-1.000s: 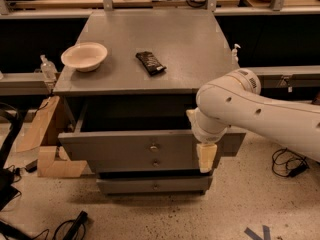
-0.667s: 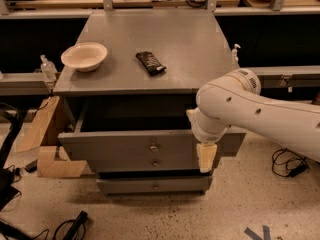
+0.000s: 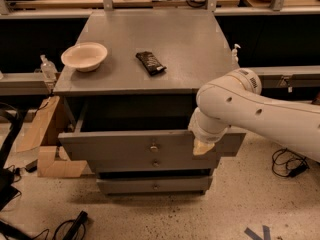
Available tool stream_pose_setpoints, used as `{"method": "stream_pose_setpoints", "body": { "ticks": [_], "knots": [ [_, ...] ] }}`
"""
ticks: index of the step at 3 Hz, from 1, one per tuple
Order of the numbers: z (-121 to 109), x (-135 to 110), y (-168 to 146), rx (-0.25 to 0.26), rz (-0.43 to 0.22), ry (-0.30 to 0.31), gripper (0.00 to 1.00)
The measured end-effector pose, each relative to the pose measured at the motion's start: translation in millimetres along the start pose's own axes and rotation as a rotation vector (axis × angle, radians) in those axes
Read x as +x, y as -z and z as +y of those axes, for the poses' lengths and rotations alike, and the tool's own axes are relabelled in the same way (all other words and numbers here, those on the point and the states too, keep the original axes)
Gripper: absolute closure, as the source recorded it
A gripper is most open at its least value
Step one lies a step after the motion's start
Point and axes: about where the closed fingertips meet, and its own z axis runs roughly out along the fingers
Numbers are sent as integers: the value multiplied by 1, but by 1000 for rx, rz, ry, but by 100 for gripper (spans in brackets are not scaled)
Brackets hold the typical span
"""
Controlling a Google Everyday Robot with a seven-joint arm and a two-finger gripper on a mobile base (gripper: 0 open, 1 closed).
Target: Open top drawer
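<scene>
One top drawer [image 3: 120,145], end effector [image 3: 202,147] seemingly touching

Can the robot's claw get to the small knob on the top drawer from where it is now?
Probably yes. The claw hangs at the front of the top drawer, to the picture's right of the knob, and nothing lies between them on that flat front. The drawer stands pulled out.
</scene>
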Motion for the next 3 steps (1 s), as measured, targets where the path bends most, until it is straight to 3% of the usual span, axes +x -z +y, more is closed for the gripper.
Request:
{"method": "stream_pose_setpoints", "body": {
  "ticks": [2,3],
  "knots": [
    [0,0,2,2,2,1,95],
    [0,0,4,2,2,1,100]
  ]
}}
